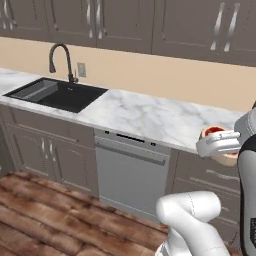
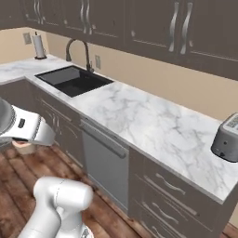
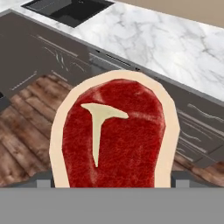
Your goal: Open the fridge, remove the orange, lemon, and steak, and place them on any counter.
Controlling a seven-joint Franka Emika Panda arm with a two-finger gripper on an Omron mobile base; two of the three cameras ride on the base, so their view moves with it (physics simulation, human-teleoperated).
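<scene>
The steak, a red slab with a pale fat rim and a T-shaped bone mark, stands on edge between my fingers close to the hand camera. My gripper is shut on it, held over the wooden floor in front of the counter. From the left base view the steak peeks out behind the white hand, near the counter's front edge. In the right base view the hand is at the far left, with a pale bit of steak below it. The fridge, orange and lemon are out of view.
A black sink with a dark faucet is set in the counter's left part. A dishwasher front sits under the counter. A grey toaster stands at the right end, a paper towel roll at the far left.
</scene>
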